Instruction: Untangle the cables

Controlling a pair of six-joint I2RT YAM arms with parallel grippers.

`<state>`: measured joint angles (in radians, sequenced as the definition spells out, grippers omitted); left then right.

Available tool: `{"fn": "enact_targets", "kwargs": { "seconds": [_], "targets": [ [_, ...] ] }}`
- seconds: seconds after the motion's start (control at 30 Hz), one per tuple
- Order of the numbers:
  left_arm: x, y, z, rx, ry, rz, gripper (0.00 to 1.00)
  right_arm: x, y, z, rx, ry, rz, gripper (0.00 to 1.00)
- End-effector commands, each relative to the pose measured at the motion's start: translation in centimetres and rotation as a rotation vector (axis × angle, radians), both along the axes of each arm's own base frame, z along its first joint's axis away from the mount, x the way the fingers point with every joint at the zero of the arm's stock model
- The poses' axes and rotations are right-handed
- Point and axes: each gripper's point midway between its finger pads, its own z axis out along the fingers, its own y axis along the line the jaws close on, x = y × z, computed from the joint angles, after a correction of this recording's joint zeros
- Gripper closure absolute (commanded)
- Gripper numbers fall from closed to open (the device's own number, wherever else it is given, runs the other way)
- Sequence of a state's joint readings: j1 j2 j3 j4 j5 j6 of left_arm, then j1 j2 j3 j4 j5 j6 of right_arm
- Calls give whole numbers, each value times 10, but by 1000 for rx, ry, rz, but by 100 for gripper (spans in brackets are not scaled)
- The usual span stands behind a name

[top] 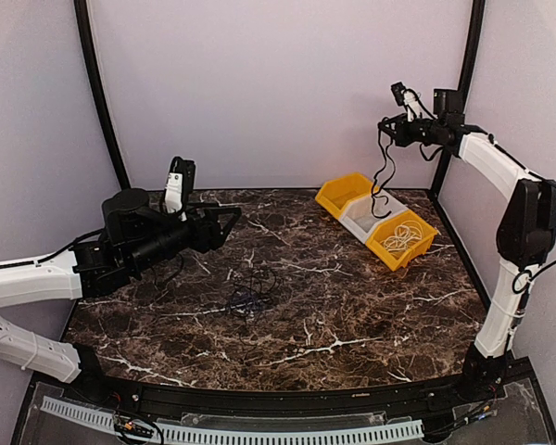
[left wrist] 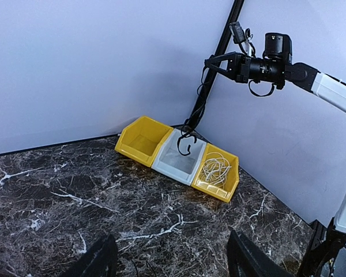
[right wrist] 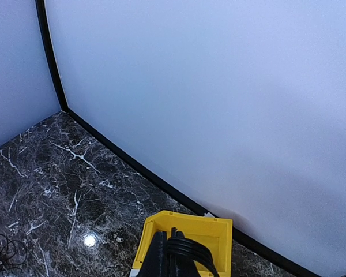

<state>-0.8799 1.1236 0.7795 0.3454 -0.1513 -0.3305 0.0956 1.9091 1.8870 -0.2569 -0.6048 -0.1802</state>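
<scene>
- The left gripper point(top: 228, 226) hovers above the table point(top: 352, 315) near its left edge. It points toward the middle, its jaws are apart and nothing is between them.
- A black clump point(top: 250, 298) of thin cables lies on the table just left of centre. It is in front of the left gripper and not touching it.
- Three bins sit in a slanted row near the far right corner: a left yellow bin point(top: 332, 206), a grey bin point(top: 363, 222) and a right yellow bin point(top: 394, 255), each touching the next.
- A white cable point(top: 403, 235) lies loosely coiled inside the right yellow bin.
- The right gripper point(top: 387, 125) is raised high over the bins, its jaws clamped on a hanging black cable point(top: 386, 171).
- That cable drops straight down, and its looped lower end reaches the mouth of the grey bin. Whether it touches the bin floor cannot be told.
</scene>
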Motion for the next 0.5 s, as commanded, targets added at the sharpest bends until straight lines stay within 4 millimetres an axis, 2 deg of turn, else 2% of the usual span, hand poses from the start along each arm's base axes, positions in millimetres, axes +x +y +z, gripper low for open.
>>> {"fn": "enact_targets", "kwargs": {
  "seconds": [0.0,0.27,0.47],
  "targets": [
    [-2,-3,14,-44,-15,-13,32,4,-5,-12,7,10,-5,100],
    [-2,-3,7,-49,-1,-12,32,0,-1,-93,8,189,23,100],
    [-2,-3,2,-41,6,-14,32,-3,-9,-161,-75,315,-4,100]
  ]
}}
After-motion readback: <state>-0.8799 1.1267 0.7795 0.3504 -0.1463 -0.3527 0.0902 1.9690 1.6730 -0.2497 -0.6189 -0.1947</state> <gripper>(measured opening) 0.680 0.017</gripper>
